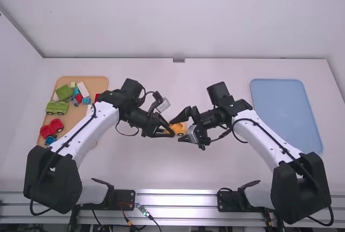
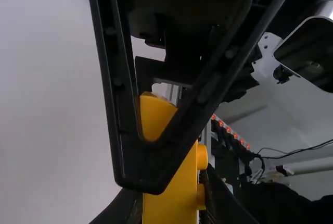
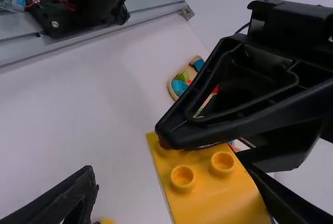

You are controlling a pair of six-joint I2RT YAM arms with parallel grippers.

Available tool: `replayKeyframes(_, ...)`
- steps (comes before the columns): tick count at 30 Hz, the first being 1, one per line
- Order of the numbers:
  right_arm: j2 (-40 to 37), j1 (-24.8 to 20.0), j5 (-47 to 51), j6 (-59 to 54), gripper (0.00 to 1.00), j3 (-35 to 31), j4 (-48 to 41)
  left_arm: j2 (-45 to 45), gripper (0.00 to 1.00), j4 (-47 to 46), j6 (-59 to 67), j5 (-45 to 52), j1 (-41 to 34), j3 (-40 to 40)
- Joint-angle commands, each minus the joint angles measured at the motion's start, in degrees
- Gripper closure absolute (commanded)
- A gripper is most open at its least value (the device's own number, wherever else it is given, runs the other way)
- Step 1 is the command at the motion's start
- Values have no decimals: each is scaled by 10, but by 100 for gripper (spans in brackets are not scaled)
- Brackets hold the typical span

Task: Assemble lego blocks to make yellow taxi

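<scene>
White surface (image 1: 135, 167) lay beneath; over its middle, the left pincer (image 1: 168, 131) had its fingers closed against the yellow block (image 1: 180, 127), while the right pincer (image 1: 177, 130) stood spread wide beside it.

In the high view, an orange-yellow block (image 1: 179, 128) at centre; at left, a plain tan tray (image 1: 74, 120) with green (image 1: 63, 92), red (image 1: 48, 131), blue and white blocks (image 1: 82, 89); at right, a plain pale-blue tray (image 1: 283, 113); table (image 1: 140, 170) white throughout.
</scene>
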Motion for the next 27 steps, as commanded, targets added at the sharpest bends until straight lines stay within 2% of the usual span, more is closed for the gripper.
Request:
replayKeyframes(1,-20,0,-37,-21,33,15,-8,1,98,0,-10,-13,5,-12)
replayKeyframes(3,-20,0,-39,-20,33,15,-7,1,98,-1,-11,-11,5,-13)
replayKeyframes(6,-21,0,-43,-20,40,15,-8,1,98,2,-10,-13,5,-18)
replayKeyframes(15,-35,1,-48,-20,41,15,-10,1,98,34,-44,-37,5,-29)
replayKeyframes(19,-41,1,-51,-11,51,15,-9,1,98,56,-71,-41,5,-36)
replayKeyframes(22,-42,1,-51,0,52,15,-8,1,98,56,-71,-39,5,-35)
replayKeyframes(25,-42,1,-43,-1,44,15,-8,1,98,40,-55,-35,5,-31)
replayKeyframes(27,-42,1,-28,-1,21,15,-7,1,98,38,-56,-30,1,-29)
